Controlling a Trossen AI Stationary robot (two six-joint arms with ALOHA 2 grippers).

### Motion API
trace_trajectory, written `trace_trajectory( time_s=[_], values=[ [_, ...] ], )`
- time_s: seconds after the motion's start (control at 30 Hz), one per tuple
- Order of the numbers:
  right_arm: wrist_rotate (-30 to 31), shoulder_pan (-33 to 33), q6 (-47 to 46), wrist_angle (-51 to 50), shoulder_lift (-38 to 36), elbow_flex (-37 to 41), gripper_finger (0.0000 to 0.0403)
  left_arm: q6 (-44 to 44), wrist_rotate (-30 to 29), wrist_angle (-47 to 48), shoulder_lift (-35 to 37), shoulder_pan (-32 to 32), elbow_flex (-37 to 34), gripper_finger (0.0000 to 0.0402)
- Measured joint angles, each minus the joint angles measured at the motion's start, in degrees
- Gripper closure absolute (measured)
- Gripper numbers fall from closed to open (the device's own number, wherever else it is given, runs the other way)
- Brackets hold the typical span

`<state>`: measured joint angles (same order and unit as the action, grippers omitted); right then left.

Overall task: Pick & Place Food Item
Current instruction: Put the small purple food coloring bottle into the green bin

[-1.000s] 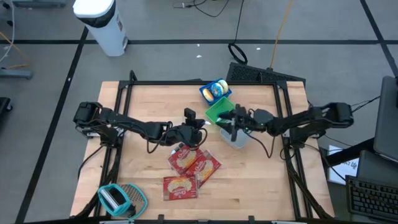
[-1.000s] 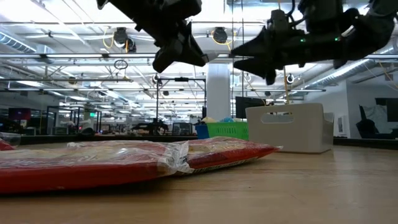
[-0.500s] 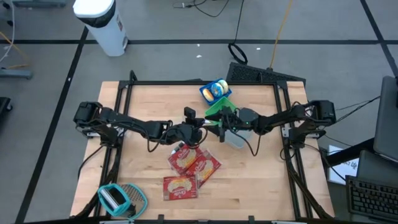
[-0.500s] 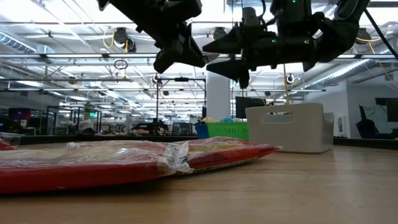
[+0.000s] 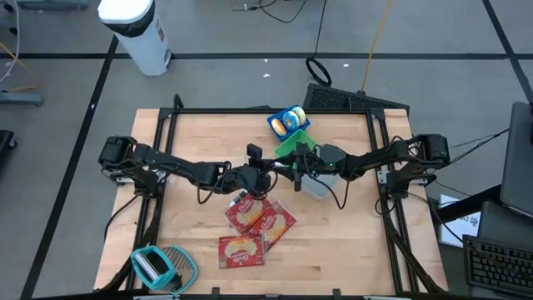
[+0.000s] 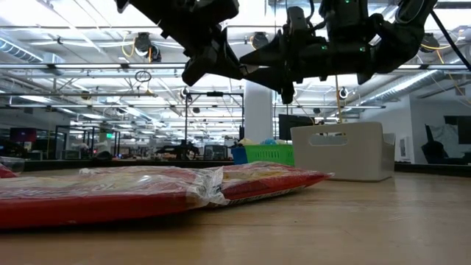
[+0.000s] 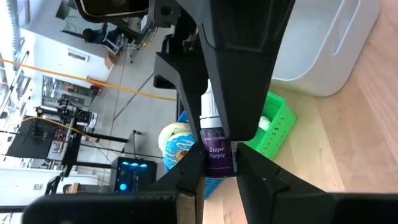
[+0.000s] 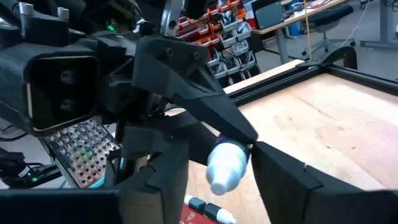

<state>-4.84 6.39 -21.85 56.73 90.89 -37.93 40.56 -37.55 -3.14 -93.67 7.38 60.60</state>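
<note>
Mid-handover, looks like: the small bottle (image 7: 216, 144) labelled "Grape Purple" hangs at frame centre, above the table (image 5: 200, 250), clamped in the left gripper (image 5: 265, 169). Right gripper (image 5: 293, 163) brackets its cap end w/ fingers (image 8: 283, 174) apart, contact unclear. Placing not done yet. Bottle barely visible from overhead; white bin (image 6: 337, 150) contents hidden.

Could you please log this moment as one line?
phase: handover | left gripper: shut on purple bottle, mid-air | right gripper: open around its cap | red packets: on table
</note>
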Motion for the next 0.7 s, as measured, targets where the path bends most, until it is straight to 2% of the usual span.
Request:
trace_trajectory(
  time_s=[0.4,0.7],
  values=[
    [-0.9,0.0,0.0,-0.2,0.0,0.0,0.0331,-1.2,-0.2,0.1,0.0,0.0,0.0,0.0329],
    [-1.9,0.8,0.0,-1.1,-1.1,0.5,0.0335,-9.8,-0.1,0.1,0.4,1.6,0.0,0.0326]
  ],
)
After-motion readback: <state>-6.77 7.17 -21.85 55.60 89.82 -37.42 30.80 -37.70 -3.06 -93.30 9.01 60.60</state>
